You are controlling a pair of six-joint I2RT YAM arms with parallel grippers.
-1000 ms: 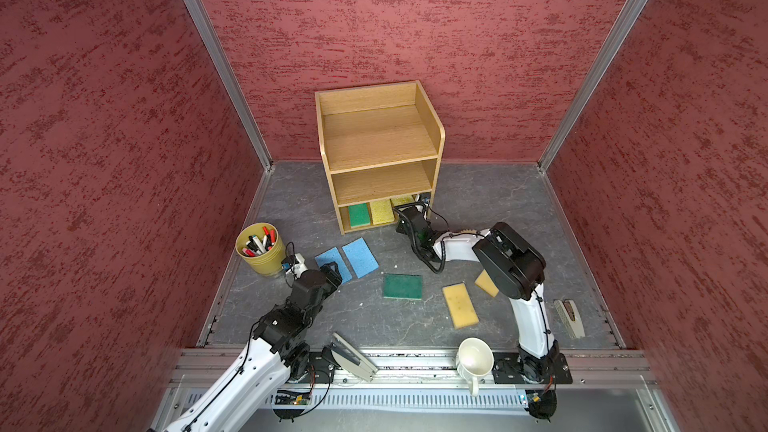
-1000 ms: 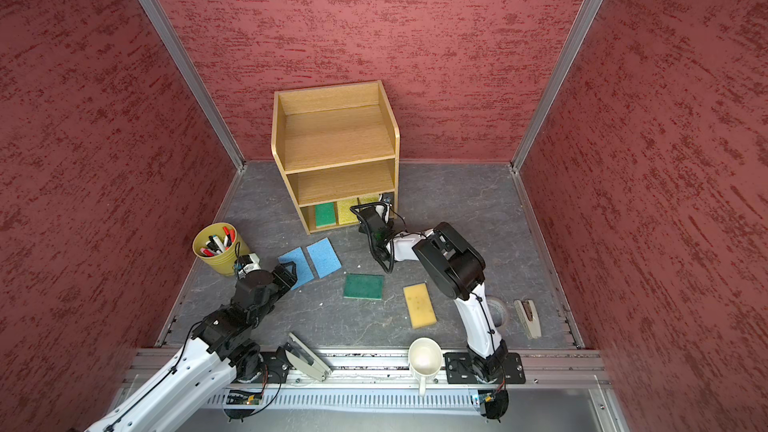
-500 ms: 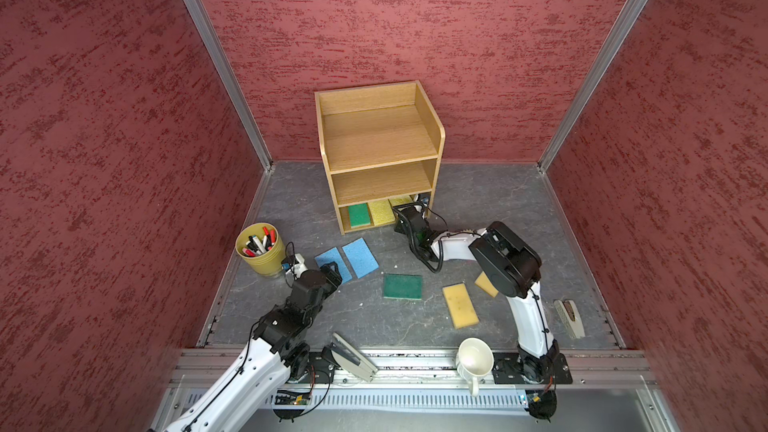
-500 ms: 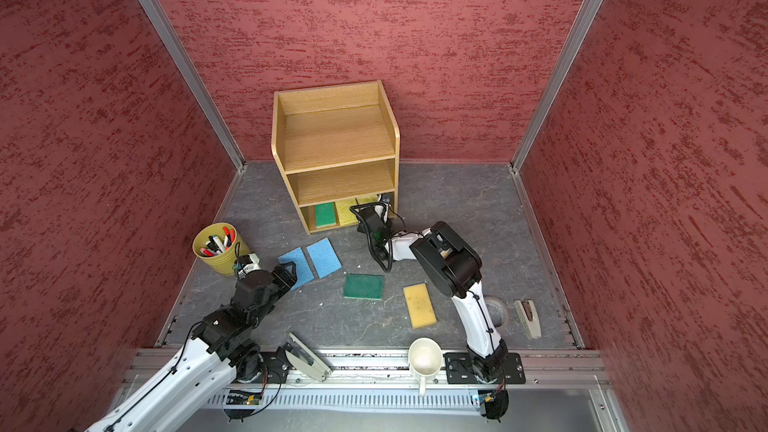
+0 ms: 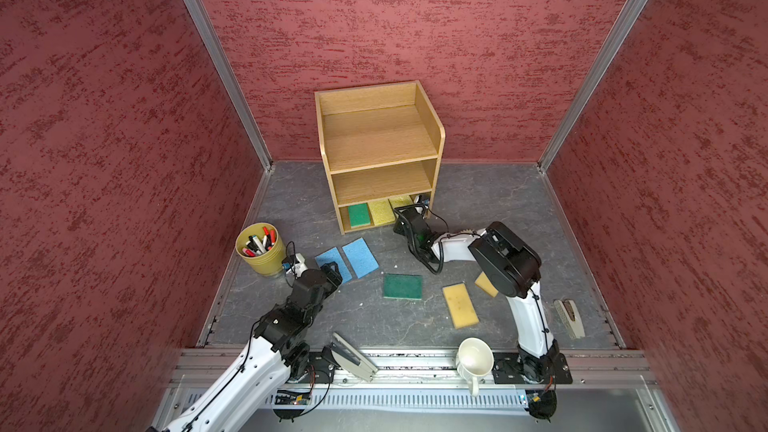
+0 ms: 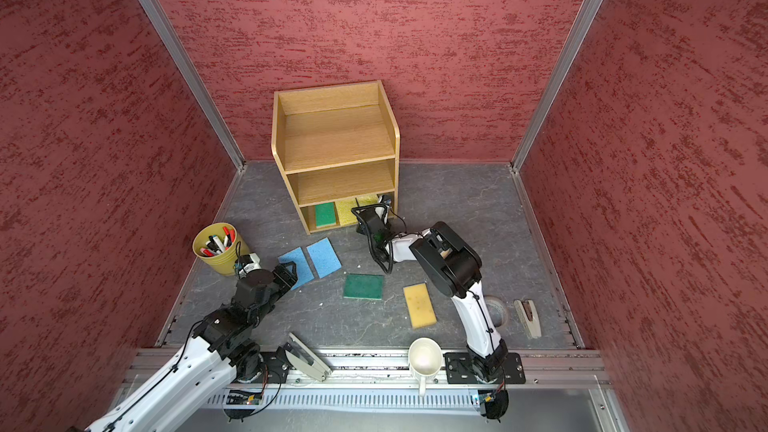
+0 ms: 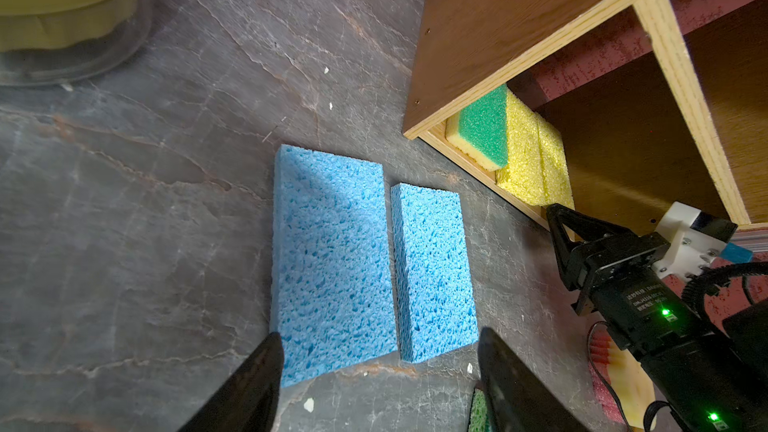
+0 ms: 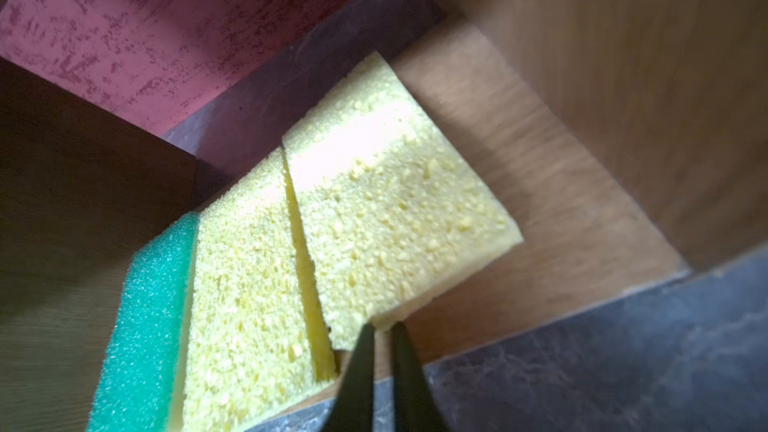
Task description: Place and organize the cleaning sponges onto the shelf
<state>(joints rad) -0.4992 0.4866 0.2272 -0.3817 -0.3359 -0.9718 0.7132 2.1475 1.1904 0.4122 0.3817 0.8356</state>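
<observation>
The oak shelf (image 5: 380,139) stands at the back. Its bottom tier holds a green sponge (image 5: 358,214) and two yellow sponges (image 8: 253,284) (image 8: 395,209) side by side. My right gripper (image 8: 382,328) is at that tier's front lip. Its jaws are almost shut with only a thin gap, and the tips touch the near edge of the right yellow sponge. Two blue sponges (image 7: 330,259) (image 7: 432,268) lie side by side on the floor. My left gripper (image 7: 380,351) hovers open at their near ends. A green sponge (image 5: 402,286) and a tan one (image 5: 460,305) lie on the floor. A second tan one (image 5: 485,284) is partly under the right arm.
A yellow pen cup (image 5: 261,249) stands left of the left gripper. A white mug (image 5: 475,361) and a grey stapler-like tool (image 5: 353,357) sit on the front rail. Another such tool (image 5: 569,317) and a tape roll (image 6: 496,311) lie at the right.
The right arm's elbow has shifted slightly left while its gripper stays at the bottom tier. The left arm and the floor sponges have not moved.
</observation>
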